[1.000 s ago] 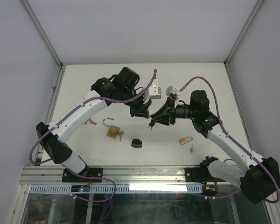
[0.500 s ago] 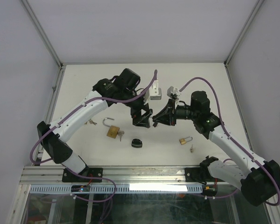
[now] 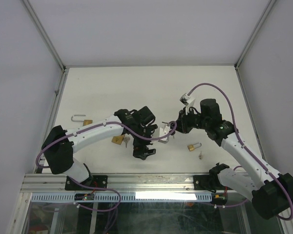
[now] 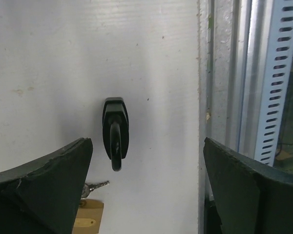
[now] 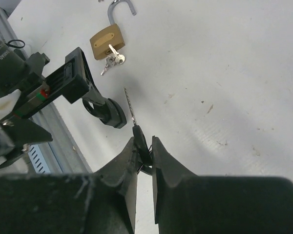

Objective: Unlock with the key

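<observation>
In the left wrist view a small black lock [image 4: 115, 134] stands on the white table, just ahead of my left gripper [image 4: 149, 195], whose jaws are wide open and empty. From above, that left gripper [image 3: 143, 147] hangs over the lock and hides most of it. My right gripper [image 5: 144, 142] is shut on the black head of a key [image 5: 139, 136]. The key's thin blade points away, toward the brass padlock with the keys. In the top view the right gripper [image 3: 177, 127] hovers to the right of the left one.
A brass padlock [image 5: 107, 41] with an open shackle and a key bunch [image 5: 112, 58] lies behind the black lock. A small brass padlock [image 3: 194, 146] and a loose key [image 3: 200, 156] lie to the right. Another open padlock [image 3: 82, 119] is at the left. The table's metal rail [image 4: 263, 87] runs close by.
The left gripper opened and let go of the key, which stays in the right gripper. The left arm then swung toward the near edge, over the black lock.
</observation>
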Motion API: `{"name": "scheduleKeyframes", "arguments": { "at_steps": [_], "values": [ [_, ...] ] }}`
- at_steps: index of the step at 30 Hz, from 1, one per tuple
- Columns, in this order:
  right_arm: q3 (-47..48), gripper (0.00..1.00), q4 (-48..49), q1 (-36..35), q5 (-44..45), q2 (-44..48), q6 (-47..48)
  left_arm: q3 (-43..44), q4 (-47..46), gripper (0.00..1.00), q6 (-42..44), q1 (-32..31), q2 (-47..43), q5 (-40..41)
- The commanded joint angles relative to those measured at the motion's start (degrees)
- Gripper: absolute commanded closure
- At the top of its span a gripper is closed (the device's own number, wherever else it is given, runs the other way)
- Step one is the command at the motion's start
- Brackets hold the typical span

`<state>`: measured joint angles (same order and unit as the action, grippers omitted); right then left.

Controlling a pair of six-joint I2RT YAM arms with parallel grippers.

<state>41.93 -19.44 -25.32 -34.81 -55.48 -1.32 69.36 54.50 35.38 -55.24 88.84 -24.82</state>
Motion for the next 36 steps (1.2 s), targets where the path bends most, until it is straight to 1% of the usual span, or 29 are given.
{"name": "scheduleKeyframes", "arguments": {
  "at_steps": [1, 4, 8, 10, 13, 17, 19, 21, 22, 24, 25, 28, 31, 33, 34, 36],
  "values": [
    [1.5, 1.0, 0.7, 0.2, 2.1, 2.0, 0.4, -2.9, -5.5, 0.01, 3.8, -0.7, -1.2, 6.7],
    [1.1, 1.0, 1.5, 0.2, 0.9, 3.1, 0.2, -4.3, -7.5, 0.01, 4.7, -1.3, 1.3, 9.6],
    [0.4, 1.0, 1.3, 0.2, 0.5, 4.3, 0.5, -6.5, -10.7, 0.01, 4.8, -1.6, 2.1, 10.0],
    [-0.1, 1.0, 1.2, 0.2, 0.5, 4.9, 0.5, -7.5, -11.7, 0.06, 3.9, -1.8, 2.3, 9.5],
    [-0.7, 1.0, 1.3, 0.1, 0.4, 5.6, 0.5, -8.4, -12.9, 0.17, 2.3, -2.4, 3.3, 9.2],
    [-0.8, 1.0, 1.2, 0.2, 0.7, 5.8, 0.5, -8.4, -13.9, 0.29, 2.2, -2.9, 6.0, 10.8],
    [-0.8, 1.0, 1.2, 0.3, 0.5, 5.9, 0.6, -7.3, -14.3, 0.41, 2.3, -2.9, 7.0, 12.2],
    [-0.7, 1.0, 1.1, 0.3, 0.4, 5.9, 0.5, -7.3, -14.6, 0.57, 2.8, -2.9, 7.3, 12.4],
    [-0.7, 1.0, 1.0, 0.3, 0.4, 6.0, 0.6, -7.5, -14.5, 0.66, 3.2, -2.9, 7.1, 12.3],
    [-0.6, 1.0, 0.8, 0.2, 0.7, 6.4, 0.8, -7.7, -14.0, 0.94, 3.5, -2.9, 6.7, 12.3],
    [-0.5, 1.0, 0.7, 0.3, 0.7, 6.6, 1.0, -7.6, -13.4, 1.0, 3.5, -2.9, 6.6, 12.1],
    [-0.2, 1.0, 0.4, 0.2, 1.2, 6.9, 1.3, -6.4, -11.6, 1.0, 2.7, -2.7, 5.5, 10.7],
    [1.6, 1.0, -1.0, 0.5, 1.1, 6.5, 1.7, -4.3, -12.1, 1.0, -1.3, -0.5, 2.3, 6.9],
    [4.4, 1.0, -3.5, 1.3, 0.1, 6.0, 2.3, -1.9, -14.5, 1.0, -5.8, 4.9, -1.5, 0.2],
    [6.4, 1.0, -5.1, 2.2, -0.7, 5.4, 2.5, -0.8, -16.2, 1.0, -8.0, 10.2, -3.6, -5.0],
    [12.1, 1.0, -10.4, 4.1, -3.1, 3.2, 3.3, 0.8, -21.4, 1.0, -12.2, 18.5, -9.0, -17.5]
  ]
}}
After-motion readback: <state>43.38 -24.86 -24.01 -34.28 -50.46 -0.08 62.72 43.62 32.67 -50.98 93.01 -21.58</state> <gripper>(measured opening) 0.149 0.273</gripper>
